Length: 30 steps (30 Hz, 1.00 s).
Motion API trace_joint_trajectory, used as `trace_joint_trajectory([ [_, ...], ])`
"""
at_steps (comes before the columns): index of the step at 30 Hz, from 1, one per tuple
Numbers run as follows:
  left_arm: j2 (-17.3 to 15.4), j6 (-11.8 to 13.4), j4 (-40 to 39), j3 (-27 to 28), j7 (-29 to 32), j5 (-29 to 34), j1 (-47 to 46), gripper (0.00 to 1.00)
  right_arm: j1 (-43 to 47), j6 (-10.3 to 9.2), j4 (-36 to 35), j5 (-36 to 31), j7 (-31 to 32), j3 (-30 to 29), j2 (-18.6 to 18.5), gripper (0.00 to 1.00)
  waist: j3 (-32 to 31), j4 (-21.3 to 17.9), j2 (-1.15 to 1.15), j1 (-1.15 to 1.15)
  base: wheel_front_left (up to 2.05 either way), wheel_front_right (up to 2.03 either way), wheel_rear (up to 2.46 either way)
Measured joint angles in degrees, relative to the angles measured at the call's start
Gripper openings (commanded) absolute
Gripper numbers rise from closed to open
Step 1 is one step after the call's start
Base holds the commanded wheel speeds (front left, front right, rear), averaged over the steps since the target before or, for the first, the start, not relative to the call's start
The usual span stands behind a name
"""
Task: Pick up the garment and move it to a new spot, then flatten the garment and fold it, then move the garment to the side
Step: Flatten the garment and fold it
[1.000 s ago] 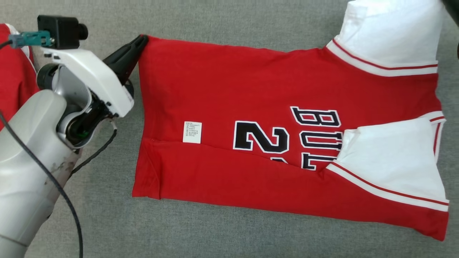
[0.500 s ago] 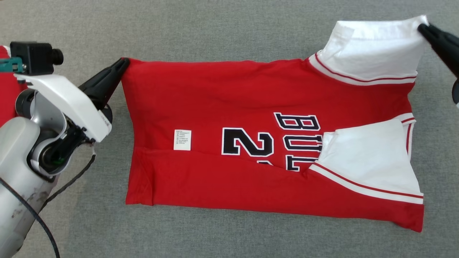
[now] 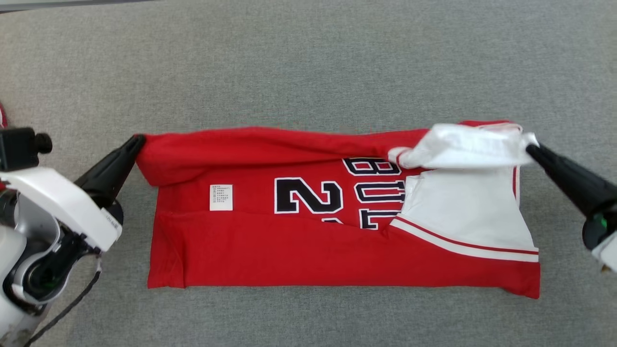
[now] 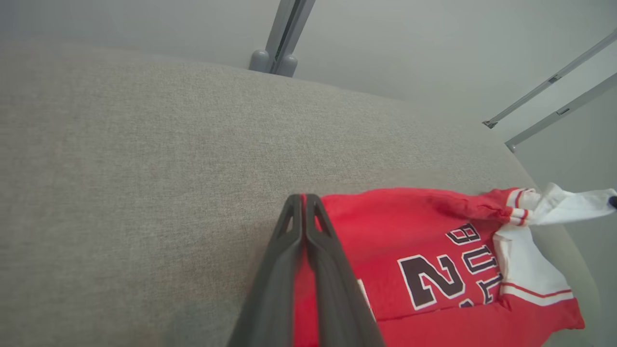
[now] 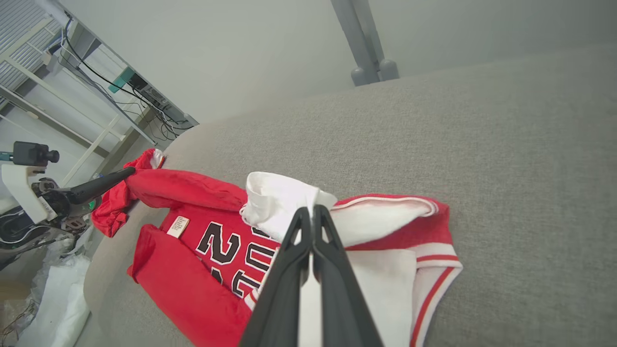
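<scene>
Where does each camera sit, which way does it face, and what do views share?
Head view: on the head, looking down at the red jersey on the grey surface; left tool and right tool pinch its far edge.
Left wrist view: rides that wrist, looking along the shut left tool across the red jersey to the white sleeve.
Right wrist view: rides that wrist, looking along the shut right tool over the white sleeve; the left tool shows beyond.
Shared: all show the black 2.

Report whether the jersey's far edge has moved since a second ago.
Yes: the jersey has its far edge drawn toward the white label, nearer the robot.
</scene>
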State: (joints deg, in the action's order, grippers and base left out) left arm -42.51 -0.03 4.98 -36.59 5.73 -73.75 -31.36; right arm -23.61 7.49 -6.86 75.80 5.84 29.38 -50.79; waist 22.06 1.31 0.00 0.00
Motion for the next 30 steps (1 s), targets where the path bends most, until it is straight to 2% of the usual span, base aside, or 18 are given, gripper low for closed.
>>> trace_joint_trajectory([
  [4,-1.56,1.4,-2.72,1.11,-1.81,-1.62,4.64,0.0,8.04,0.0,-2.18,0.37,-2.22,-1.98,1.34,0.0,-0.54,-0.84,0.0,0.0,0.0,0.0,0.0],
  [9,-1.92,2.35,-4.85,1.82,-3.49,-3.82,9.57,0.0,15.56,0.0,-3.24,0.29,-3.94,-4.16,4.55,0.0,-1.18,-1.6,0.0,0.0,0.0,0.0,0.0],
  [17,-1.87,3.3,-4.47,1.89,-4.15,-5.75,13.56,0.0,21.26,0.0,-2.65,-1.13,-4.38,-6.19,9.99,0.0,-1.32,-2.3,0.0,0.0,0.0,0.0,0.0],
  [18,-1.52,3.66,-3.83,1.51,-4.02,-5.95,14.14,0.42,21.86,0.0,-1.49,-1.88,-4.25,-6.48,11.74,0.16,-1.34,-2.41,0.0,0.0,0.0,0.0,0.0],
  [19,-1.14,3.93,-3.42,1.41,-4.23,-5.97,14.46,0.74,22.03,0.0,-0.9,-2.48,-4.08,-6.49,12.69,0.65,-1.39,-2.43,0.0,0.0,0.0,0.0,0.0],
  [20,-0.71,4.13,-2.86,1.37,-4.55,-5.97,14.63,1.0,22.19,0.0,-0.12,-3.27,-4.08,-6.58,13.56,1.0,-1.48,-2.42,0.0,0.0,0.0,0.0,0.0],
  [23,0.37,4.36,-2.08,2.19,-7.51,-5.81,15.03,1.0,23.34,0.0,1.3,-5.12,-4.63,-7.55,16.08,1.0,-1.84,-2.41,0.0,0.0,0.0,0.0,0.0],
  [26,1.21,5.25,-1.97,3.81,-12.33,-4.72,16.1,1.0,24.02,0.0,1.67,-8.36,-7.86,-9.99,18.35,1.0,-2.28,-2.49,0.0,0.0,0.0,0.0,0.0],
  [28,2.16,6.75,-2.57,5.44,-16.27,-3.85,16.79,1.0,24.03,0.0,2.09,-11.6,-11.12,-12.56,20.05,1.0,-2.64,-2.58,0.0,0.0,0.0,0.0,0.0],
  [30,2.59,9.35,-3.52,6.98,-18.72,-1.86,17.17,1.0,23.96,0.0,3.11,-15.49,-14.55,-15.82,22.15,1.0,-3.05,-2.71,0.0,0.0,0.0,0.0,0.0],
])
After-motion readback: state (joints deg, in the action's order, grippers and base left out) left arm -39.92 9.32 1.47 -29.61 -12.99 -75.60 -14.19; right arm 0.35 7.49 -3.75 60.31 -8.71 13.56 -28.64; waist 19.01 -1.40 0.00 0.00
